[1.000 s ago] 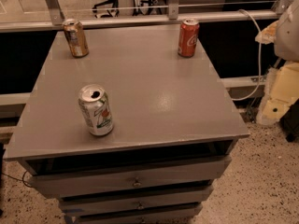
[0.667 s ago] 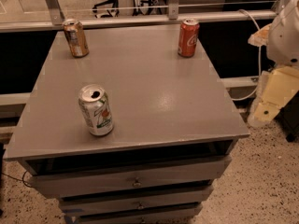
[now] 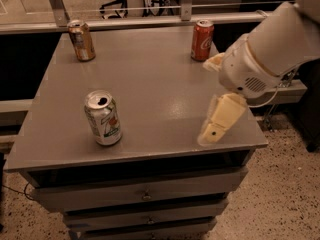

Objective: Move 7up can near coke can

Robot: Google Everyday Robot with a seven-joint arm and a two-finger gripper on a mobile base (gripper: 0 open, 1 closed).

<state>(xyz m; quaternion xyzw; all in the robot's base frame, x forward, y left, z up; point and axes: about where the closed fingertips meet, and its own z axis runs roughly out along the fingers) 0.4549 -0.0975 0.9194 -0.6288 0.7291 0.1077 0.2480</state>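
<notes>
Silver-white 7up can (image 3: 103, 118) stood upright at 7 o'clock on the desk (image 3: 150, 74), coke can (image 3: 202, 40) well apart at 1 o'clock. Gripper (image 3: 216, 91) hung at 4 o'clock, spread wide, empty, likely staged for the reach.

Grey table, a spare can, drawers and floor

A grey table (image 3: 150, 84) with a flat, slightly glossy top fills most of the camera view. A brownish orange-gold can (image 3: 81, 40) stands upright near its back left corner, well apart from everything else on the top. Under the top are stacked drawers (image 3: 100, 196), the upper one with a small knob (image 3: 146, 196) at its middle. A pale rail (image 3: 140, 22) runs along just behind the table's back edge, with two metal posts (image 3: 186, 1) rising from it. The floor (image 3: 280, 194) at the right is speckled beige. The gripper (image 3: 212, 96), fingers apart, hangs over the table's right front part.
</notes>
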